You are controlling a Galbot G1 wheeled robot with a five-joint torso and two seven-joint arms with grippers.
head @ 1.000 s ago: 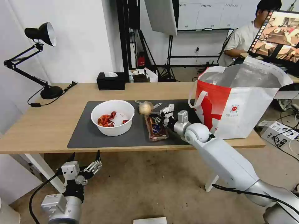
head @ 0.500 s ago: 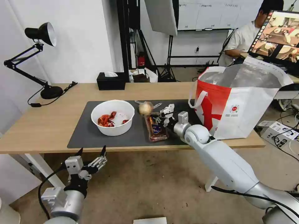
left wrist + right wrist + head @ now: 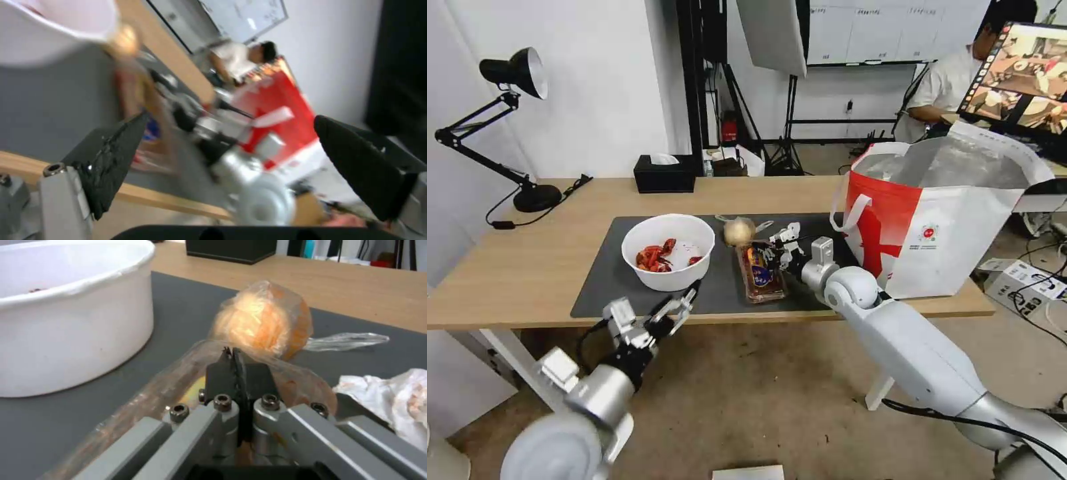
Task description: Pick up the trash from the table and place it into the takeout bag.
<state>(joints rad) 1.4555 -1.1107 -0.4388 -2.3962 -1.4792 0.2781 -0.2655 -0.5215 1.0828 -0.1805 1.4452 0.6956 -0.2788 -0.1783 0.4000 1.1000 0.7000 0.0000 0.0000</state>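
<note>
Head view: right gripper [image 3: 775, 248] low over dark mat [image 3: 607, 280] on counter [image 3: 520, 267], at right edge of clear tray [image 3: 760, 272]. Right wrist view: jaws pinched shut w/ tray's thin plastic rim [image 3: 186, 373] between them. Wrapped tan lump [image 3: 738, 232] just beyond tray's far end, white bowl [image 3: 668, 252] w/ red shells left of tray. Crumpled tissue [image 3: 391, 396] on mat beside gripper. Takeout bag [image 3: 940, 220] upright at right end of counter, mouth open, foil showing. Left gripper [image 3: 670, 313] at near counter edge, just below bowl, jaws wide, holding nothing.
</note>
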